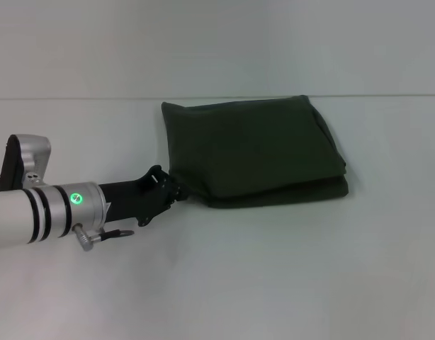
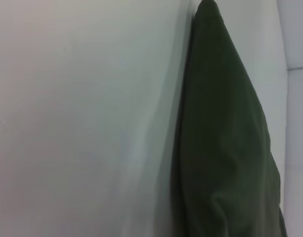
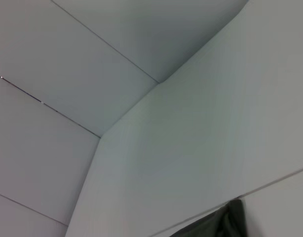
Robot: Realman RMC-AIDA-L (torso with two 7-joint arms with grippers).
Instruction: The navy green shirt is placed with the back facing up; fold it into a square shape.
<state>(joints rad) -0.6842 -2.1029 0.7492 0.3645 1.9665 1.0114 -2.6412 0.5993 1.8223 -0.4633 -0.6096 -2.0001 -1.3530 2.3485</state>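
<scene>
The navy green shirt [image 1: 253, 149] lies folded into a compact, roughly square stack on the white table, plain side up, with layered edges along its near and right sides. My left gripper [image 1: 176, 190] reaches in from the left, its tip at the shirt's near-left corner. The left wrist view shows the shirt [image 2: 225, 148] close by as a dark green fold against the table. In the right wrist view only a corner of the shirt [image 3: 215, 227] shows. The right arm is outside the head view.
The white table [image 1: 274, 276] stretches around the shirt on all sides. A seam runs across it just behind the shirt.
</scene>
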